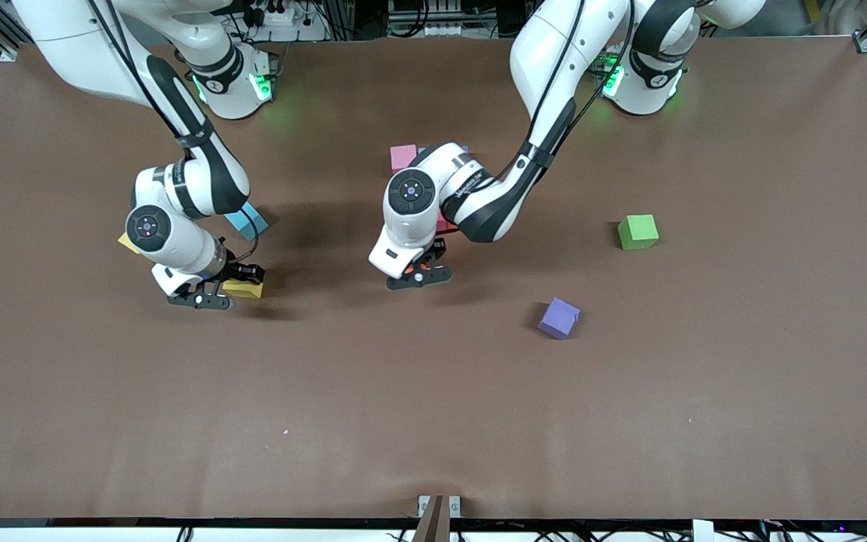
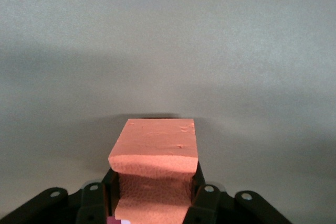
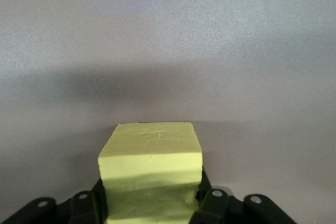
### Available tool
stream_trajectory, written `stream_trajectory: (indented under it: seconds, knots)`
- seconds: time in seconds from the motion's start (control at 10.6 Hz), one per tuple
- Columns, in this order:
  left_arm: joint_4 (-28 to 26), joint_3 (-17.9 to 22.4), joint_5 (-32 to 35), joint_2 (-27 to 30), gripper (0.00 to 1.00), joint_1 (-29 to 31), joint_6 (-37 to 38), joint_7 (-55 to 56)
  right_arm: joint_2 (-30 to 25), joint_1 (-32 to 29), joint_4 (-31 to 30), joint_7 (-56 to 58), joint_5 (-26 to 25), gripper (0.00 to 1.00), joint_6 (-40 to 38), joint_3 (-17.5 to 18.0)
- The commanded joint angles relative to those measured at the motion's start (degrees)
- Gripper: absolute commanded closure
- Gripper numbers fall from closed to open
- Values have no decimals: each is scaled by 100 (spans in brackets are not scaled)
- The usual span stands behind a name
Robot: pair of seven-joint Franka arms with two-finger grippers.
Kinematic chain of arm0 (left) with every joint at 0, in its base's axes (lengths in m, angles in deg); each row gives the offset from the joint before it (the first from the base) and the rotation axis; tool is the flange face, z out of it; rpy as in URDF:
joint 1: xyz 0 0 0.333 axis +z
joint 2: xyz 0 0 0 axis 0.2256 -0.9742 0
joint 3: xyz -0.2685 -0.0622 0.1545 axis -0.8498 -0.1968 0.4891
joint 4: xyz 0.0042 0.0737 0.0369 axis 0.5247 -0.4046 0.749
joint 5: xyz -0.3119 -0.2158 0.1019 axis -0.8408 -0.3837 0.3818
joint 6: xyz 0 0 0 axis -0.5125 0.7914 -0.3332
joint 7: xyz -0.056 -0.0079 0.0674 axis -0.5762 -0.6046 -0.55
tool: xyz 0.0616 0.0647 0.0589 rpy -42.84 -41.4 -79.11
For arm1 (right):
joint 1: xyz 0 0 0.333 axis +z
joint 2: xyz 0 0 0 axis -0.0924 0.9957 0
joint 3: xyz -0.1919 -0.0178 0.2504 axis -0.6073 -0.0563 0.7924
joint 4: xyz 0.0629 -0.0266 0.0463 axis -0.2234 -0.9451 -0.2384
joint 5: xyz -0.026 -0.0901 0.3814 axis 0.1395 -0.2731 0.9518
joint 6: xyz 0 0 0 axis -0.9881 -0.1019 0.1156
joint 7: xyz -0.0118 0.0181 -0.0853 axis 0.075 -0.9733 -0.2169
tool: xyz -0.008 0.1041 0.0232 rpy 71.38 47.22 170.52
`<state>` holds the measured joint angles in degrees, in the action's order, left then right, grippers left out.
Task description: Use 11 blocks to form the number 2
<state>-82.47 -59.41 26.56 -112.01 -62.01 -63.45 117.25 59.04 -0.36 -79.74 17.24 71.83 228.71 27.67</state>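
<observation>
Orange foam cube (image 2: pixel 155 153) squeezed in left tool (image 2: pixel 155 192), yellow cube (image 3: pixel 151 163) between the closing fingers of right tool (image 3: pixel 151 195).

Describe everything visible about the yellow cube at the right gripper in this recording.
The yellow cube is a small matte foam block with a slightly dimpled surface and soft edges. It sits between the fingers of the right gripper, which are still closing and have not yet clamped it. In the front view it shows at the right arm's end of the table, low against the brown surface; whether it rests on the table or is just lifted cannot be told. No other block touches it.
</observation>
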Motion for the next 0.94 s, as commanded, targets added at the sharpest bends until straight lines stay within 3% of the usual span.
stream_trajectory:
  seconds: [0.0,0.85]
  knots:
    - [66,174,-191,-57,56,-147,-54,-204,-9,-63,99,-81,2,46,-51,88]
    - [30,235,-279,-189,49,-191,-229,-467,-80,385,803,-1021,2,46,-1184,193]
